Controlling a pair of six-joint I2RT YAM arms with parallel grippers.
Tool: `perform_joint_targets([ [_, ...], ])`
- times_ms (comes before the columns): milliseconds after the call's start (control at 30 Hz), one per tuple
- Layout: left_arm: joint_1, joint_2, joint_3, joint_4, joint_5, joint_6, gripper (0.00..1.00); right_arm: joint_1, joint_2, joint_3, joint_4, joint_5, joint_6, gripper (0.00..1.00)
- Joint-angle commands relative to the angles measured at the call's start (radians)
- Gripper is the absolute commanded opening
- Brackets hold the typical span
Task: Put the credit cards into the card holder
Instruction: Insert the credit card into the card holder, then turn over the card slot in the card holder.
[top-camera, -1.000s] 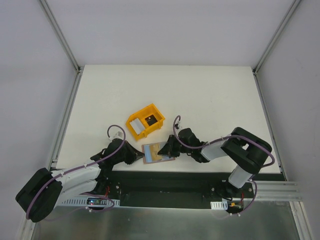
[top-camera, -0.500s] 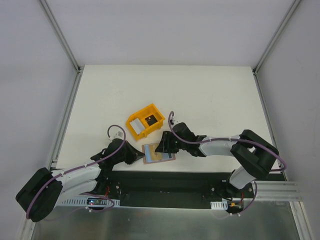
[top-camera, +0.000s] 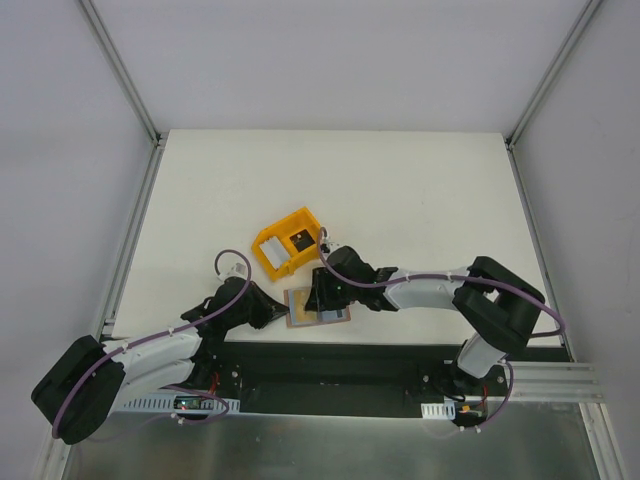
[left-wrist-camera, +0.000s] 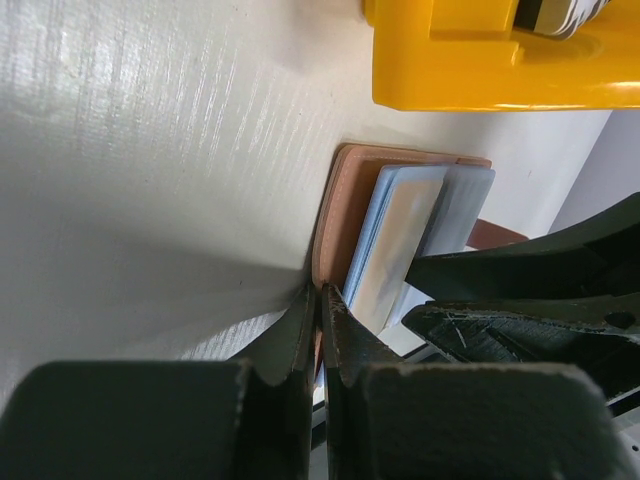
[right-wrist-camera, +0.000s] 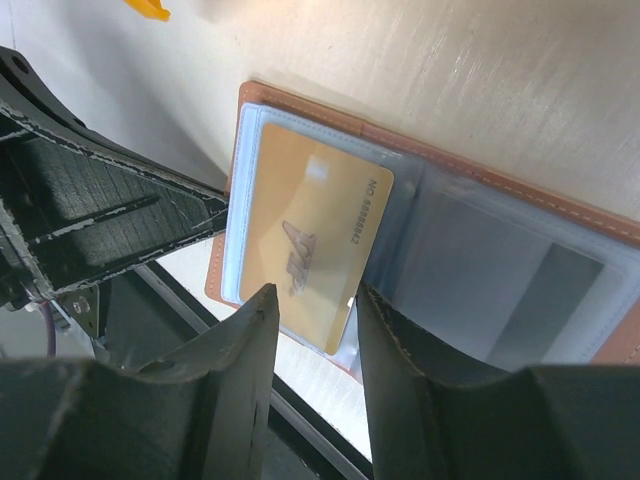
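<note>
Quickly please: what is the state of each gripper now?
Left gripper: closed on the card holder edge.
Right gripper: slightly open, holding nothing, above the gold card.

Two arms on my feed, the left arm (top-camera: 150, 350) and the right arm (top-camera: 432, 290). Each has pale grey tubular links between bulky matte-black joint housings. A thin purple cable (top-camera: 230, 252) loops along each one. On the wrist cameras I see black gripper fingers (right-wrist-camera: 235, 400), flat-sided, with rough, pale-flecked edges.
</note>
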Motion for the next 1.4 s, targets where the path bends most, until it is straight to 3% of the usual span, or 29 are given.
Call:
perform_joint_targets([
  [0,0.005,0.024,-0.018,-0.069,-0.019,0.029,0.0,0.023,0.004,0.043,-0.012,-0.016,-0.056,0.38],
  [200,0.005,0.028,-0.017,-0.06,-0.009,0.034,0.0,0.024,0.009,0.062,-0.015,-0.02,-0.108,0.39],
  [433,0.005,-0.005,-0.024,-0.063,0.0,0.032,0.0,0.041,-0.09,0.109,-0.29,0.233,-0.145,0.49],
  [467,0.005,-0.016,-0.026,-0.062,0.001,0.032,0.0,0.052,-0.091,0.121,-0.322,0.264,-0.147,0.54],
  [667,0.005,-0.054,-0.004,-0.06,0.03,0.034,0.0,0.129,-0.013,0.273,-0.442,0.346,-0.17,0.61],
  [1033,0.004,-0.159,-0.004,-0.062,0.043,0.016,0.0,0.165,0.117,0.378,-0.475,0.34,-0.157,0.62],
  [1367,0.004,-0.171,-0.009,-0.06,0.054,0.011,0.0,0.165,0.098,0.388,-0.479,0.367,-0.15,0.64],
])
